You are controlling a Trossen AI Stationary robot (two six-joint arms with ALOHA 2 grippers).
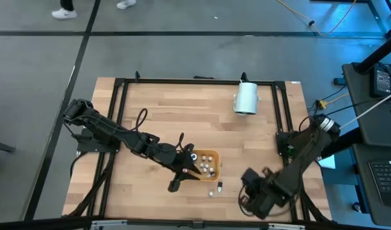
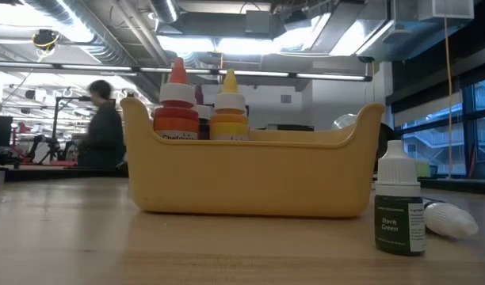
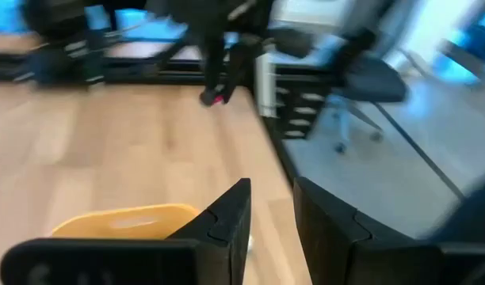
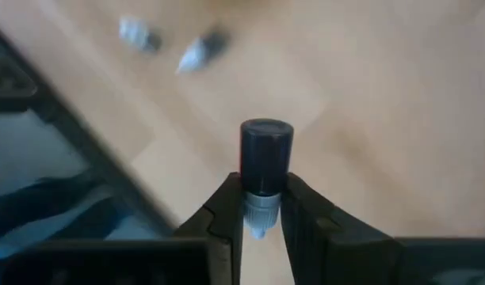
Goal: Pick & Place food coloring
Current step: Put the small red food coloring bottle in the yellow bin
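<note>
The left gripper point(image 1: 194, 161) hovers over the orange tray point(image 1: 211, 154) at six o'clock on the table point(image 1: 183, 108), fingers slightly parted, empty. Bottles point(image 1: 207, 167) fill the tray; two point(image 1: 214, 189) lie beside it. At five o'clock, the right gripper point(image 4: 261, 207) pinches a dark bottle point(image 4: 265, 158).

An open industrial lab: exposed ceiling ducts point(image 2: 108, 47), strip lights, distant workbenches, concrete floor point(image 1: 183, 57).

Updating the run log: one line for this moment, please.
right gripper: shut on dark bottle, near table's front edge | left gripper: open, over orange tray | two bottles on table
</note>
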